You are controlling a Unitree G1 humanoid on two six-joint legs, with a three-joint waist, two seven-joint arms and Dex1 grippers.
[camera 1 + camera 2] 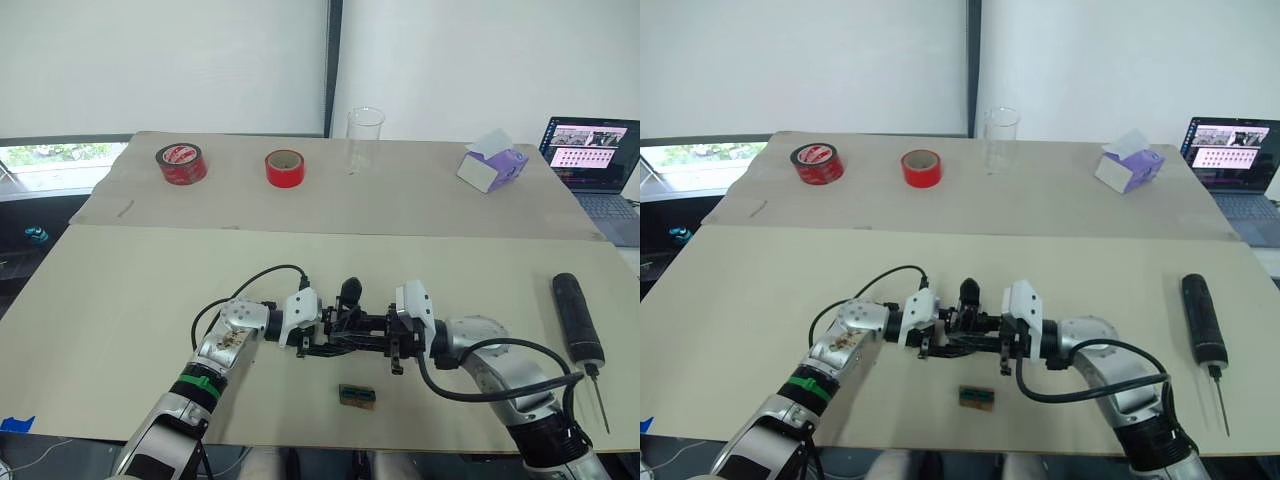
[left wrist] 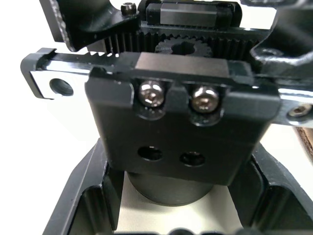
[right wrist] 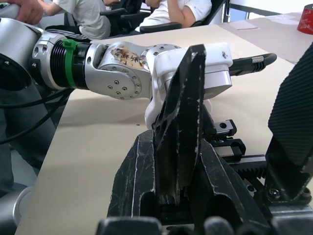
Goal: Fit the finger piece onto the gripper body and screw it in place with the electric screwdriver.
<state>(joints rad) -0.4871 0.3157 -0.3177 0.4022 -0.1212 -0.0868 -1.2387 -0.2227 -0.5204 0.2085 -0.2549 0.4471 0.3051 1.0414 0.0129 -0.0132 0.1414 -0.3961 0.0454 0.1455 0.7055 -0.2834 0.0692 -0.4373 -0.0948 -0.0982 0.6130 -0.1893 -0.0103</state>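
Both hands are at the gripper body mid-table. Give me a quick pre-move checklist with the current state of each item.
1. Gripper body held between the left hand and the right hand: ok.
2. Finger piece standing upright in the body's slot: ok; fully seated: cannot tell.
3. Fixing screws driven: cannot tell; the left wrist view shows two screw heads and two open holes below them.
4. Electric screwdriver lying on the table beyond the right arm, not picked up: not ok.
5. Green-and-brown block lying apart from both hands: ok.
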